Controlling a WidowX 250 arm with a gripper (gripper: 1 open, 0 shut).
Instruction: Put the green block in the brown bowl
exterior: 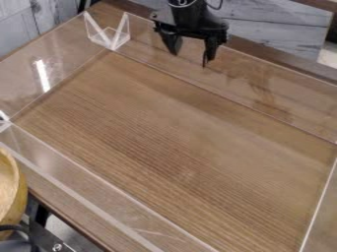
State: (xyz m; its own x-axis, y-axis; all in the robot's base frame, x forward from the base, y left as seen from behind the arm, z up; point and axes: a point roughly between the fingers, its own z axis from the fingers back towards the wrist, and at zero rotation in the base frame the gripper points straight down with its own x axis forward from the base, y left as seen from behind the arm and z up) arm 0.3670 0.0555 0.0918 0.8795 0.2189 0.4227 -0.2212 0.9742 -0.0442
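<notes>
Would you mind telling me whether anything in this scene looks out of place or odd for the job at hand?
One thing: no green block shows anywhere on the wooden table. The brown bowl sits cut off at the lower left edge, outside the clear wall, while the gripper hangs open at the far side.

One brown bowl (8, 192), one clear-walled wooden tray (184, 128), one gripper (188, 47)
</notes>
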